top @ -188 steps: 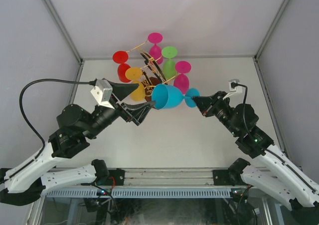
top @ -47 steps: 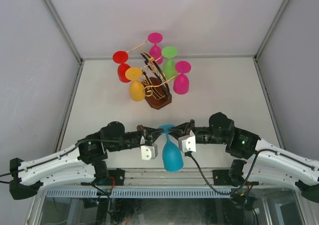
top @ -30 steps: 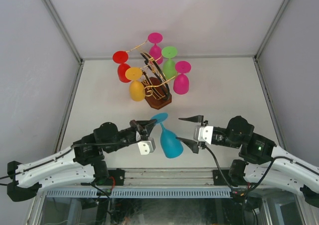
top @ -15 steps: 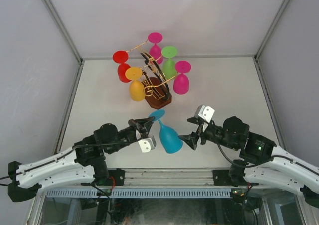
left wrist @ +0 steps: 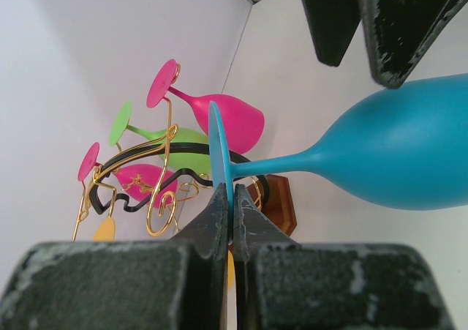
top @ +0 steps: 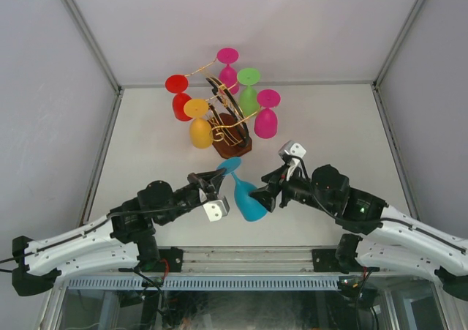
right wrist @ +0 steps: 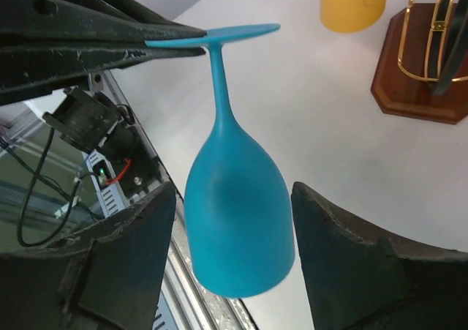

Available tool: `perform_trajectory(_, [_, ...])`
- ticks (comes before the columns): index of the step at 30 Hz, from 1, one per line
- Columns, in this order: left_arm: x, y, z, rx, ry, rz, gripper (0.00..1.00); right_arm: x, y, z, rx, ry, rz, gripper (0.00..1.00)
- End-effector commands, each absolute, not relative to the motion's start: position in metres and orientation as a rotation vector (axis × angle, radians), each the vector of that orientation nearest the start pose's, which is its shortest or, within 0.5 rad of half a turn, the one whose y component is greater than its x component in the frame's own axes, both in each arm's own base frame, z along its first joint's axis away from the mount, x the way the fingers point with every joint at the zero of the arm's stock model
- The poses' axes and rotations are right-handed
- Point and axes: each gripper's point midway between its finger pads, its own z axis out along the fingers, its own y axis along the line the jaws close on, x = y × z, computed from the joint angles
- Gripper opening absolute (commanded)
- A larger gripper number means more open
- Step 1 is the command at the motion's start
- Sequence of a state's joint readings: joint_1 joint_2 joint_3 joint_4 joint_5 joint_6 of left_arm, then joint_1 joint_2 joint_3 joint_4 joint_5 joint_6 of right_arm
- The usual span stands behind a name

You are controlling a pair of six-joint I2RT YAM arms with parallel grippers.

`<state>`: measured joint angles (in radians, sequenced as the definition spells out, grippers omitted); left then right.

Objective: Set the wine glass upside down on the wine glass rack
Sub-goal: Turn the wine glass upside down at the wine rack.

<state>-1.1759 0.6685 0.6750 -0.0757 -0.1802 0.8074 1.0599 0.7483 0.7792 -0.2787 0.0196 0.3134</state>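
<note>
The blue wine glass [top: 251,207] hangs upside down over the near part of the table, foot up and bowl toward the front rail. My left gripper [top: 217,179] is shut on the rim of its foot; the left wrist view shows both jaws pinching the thin blue disc [left wrist: 219,143]. My right gripper [right wrist: 232,191] is open, with a finger on each side of the bowl [right wrist: 238,220] and a gap showing on both sides. The wine glass rack [top: 225,125], gold wire on a brown base [top: 234,147], stands beyond the glass.
Several coloured glasses hang upside down on the rack: red [top: 178,103], yellow [top: 199,129], green [top: 249,92] and two magenta [top: 266,118]. The aluminium front rail [top: 241,260] runs just below the blue bowl. Grey walls close in the table.
My right gripper has turned and moved left, from beside the bowl to straddling it. The left gripper has kept its grip on the foot and nudged the glass slightly toward the rack.
</note>
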Motion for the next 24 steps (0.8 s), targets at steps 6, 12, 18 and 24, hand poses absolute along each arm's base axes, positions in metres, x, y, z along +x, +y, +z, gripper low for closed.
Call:
perform_trajectory(6, [0.172, -0.252, 0.303, 1.257, 0.974, -0.132, 0.0, 0.155, 0.302, 0.294, -0.677, 1.647, 1.018, 0.55])
perform_trajectory(12, [0.172, -0.251, 0.304, 1.254, 0.971, -0.137, 0.0, 0.164, 0.314, 0.288, -0.699, 1.636, 1.01, 0.5])
perform_trajectory(18, [0.171, -0.252, 0.304, 1.255, 0.972, -0.146, 0.0, 0.176, 0.322, 0.281, -0.698, 1.64, 0.982, 0.51])
perform_trajectory(24, [0.173, -0.252, 0.302, 1.255, 0.977, -0.141, 0.0, 0.178, 0.333, 0.276, -0.736, 1.618, 0.967, 0.48])
